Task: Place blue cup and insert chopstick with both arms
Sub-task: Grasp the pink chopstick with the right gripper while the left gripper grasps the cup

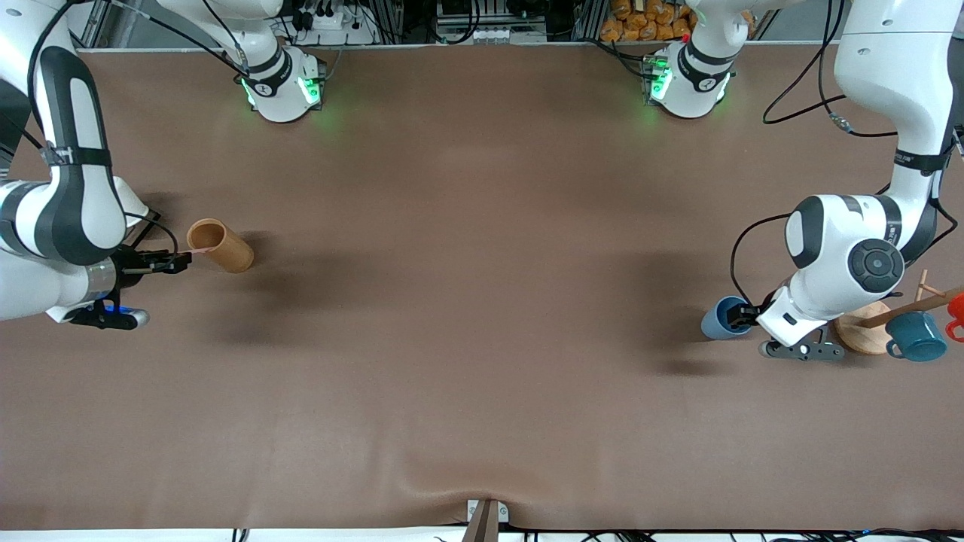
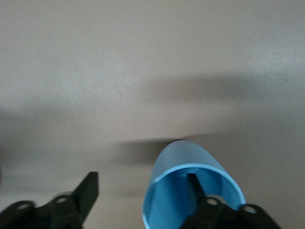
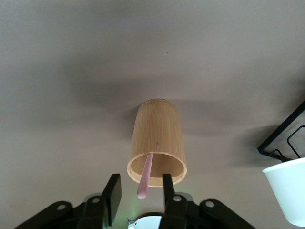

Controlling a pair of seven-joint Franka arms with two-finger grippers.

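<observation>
Lower end of the chopstick (image 3: 145, 180) hidden inside the wooden cylinder (image 3: 157, 143).

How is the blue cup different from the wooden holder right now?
The blue cup stands at the left arm's end of the table; the wooden holder stands at the right arm's end. The cup is light blue and empty, with one finger of the left tool inside its rim; the holder is tan and has a pink chopstick in it. Both are handleless and open-topped.

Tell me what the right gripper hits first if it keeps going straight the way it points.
Probably the chopstick sticking out of the wooden cylinder: it already lies between the right gripper jaws, with the cylinder's rim just ahead. Depth is hard to judge.
</observation>
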